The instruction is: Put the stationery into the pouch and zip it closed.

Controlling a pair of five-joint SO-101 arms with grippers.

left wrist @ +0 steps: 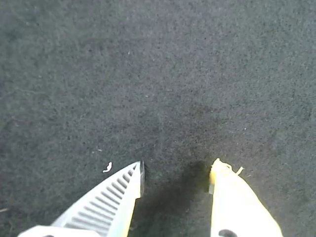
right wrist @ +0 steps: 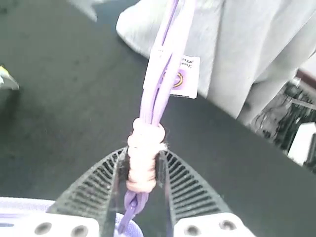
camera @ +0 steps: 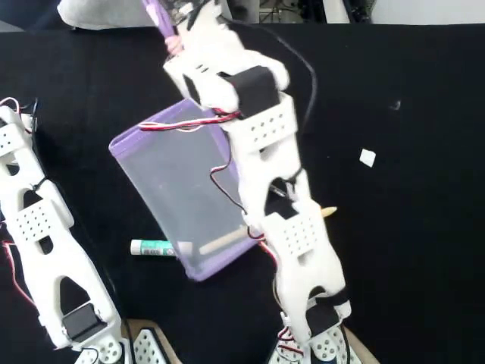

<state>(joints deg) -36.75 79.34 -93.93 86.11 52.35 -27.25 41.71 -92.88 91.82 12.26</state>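
Note:
The translucent pouch with purple edging lies tilted on the black table. At the pouch's far end my right gripper is shut on the pink knotted cord of the pouch's purple pull strap; in the right wrist view the right gripper clamps the knot. A white and green glue stick lies against the pouch's near-left edge. A wooden pencil shows through the pouch's near corner, and its tip pokes out past the right arm. I cannot tell whether it is inside. My left gripper is open over bare cloth.
The left arm reaches forward along the table's left edge. A small white scrap lies to the right. Pale fabric hangs at the far edge. Black cables trail beside the right arm.

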